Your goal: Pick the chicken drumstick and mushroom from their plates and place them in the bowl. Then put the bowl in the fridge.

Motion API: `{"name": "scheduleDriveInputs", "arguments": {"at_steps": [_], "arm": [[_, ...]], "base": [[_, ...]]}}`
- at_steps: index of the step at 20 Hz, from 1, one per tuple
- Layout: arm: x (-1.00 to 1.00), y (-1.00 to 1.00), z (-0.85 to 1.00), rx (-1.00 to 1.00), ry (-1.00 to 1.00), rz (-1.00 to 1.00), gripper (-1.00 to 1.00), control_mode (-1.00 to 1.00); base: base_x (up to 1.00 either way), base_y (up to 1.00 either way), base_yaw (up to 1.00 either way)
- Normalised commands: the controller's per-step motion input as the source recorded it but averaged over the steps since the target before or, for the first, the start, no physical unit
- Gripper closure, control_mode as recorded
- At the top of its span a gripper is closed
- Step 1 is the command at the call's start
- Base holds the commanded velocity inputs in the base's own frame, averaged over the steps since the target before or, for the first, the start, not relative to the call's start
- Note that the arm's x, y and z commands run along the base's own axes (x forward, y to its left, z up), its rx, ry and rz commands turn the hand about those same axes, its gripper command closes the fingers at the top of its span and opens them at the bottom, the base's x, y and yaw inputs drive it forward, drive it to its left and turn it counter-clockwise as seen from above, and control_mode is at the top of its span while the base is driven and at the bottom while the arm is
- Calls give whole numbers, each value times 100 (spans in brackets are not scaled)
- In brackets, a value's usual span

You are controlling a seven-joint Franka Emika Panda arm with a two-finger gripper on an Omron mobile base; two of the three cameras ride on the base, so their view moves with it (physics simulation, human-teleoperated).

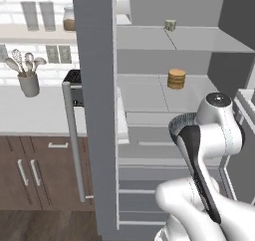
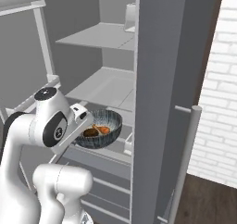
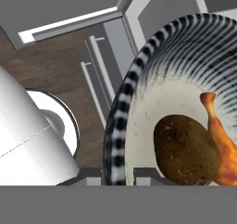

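Mushroom [image 3: 186, 150], drumstick [image 3: 221, 140] in bowl [image 2: 106, 140], before fridge shelves [image 2: 104, 86].

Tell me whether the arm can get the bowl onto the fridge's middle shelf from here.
Probably yes: the fridge door stands open, the bowl held by the end effector hangs just before the nearly bare middle shelf, nothing between.

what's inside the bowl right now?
In the bowl lie the mushroom and, touching it, the chicken drumstick. They cover the bowl floor beneath them; the hand view cuts off the drumstick's thick end. The gripper clamps the rim.
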Motion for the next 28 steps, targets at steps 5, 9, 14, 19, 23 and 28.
{"name": "scheduleDriveInputs", "arguments": {"at_steps": [5, 9, 14, 19, 23, 28], "arm": [[4, 0, 2, 0, 0, 0, 100, -100], [4, 1, 44, 0, -14, 5, 100, -100], [51, 3, 54, 0, -20, 14, 100, -100], [100, 0, 13, 0, -2, 25, 100, -100], [100, 4, -2, 0, 0, 20, 100, -100], [100, 15, -5, -1, 0, 3, 100, -100]], "base": [[18, -4, 0], [0, 0, 0], [0, 0, 0], [0, 0, 0], [0, 0, 0], [0, 0, 0]]}}
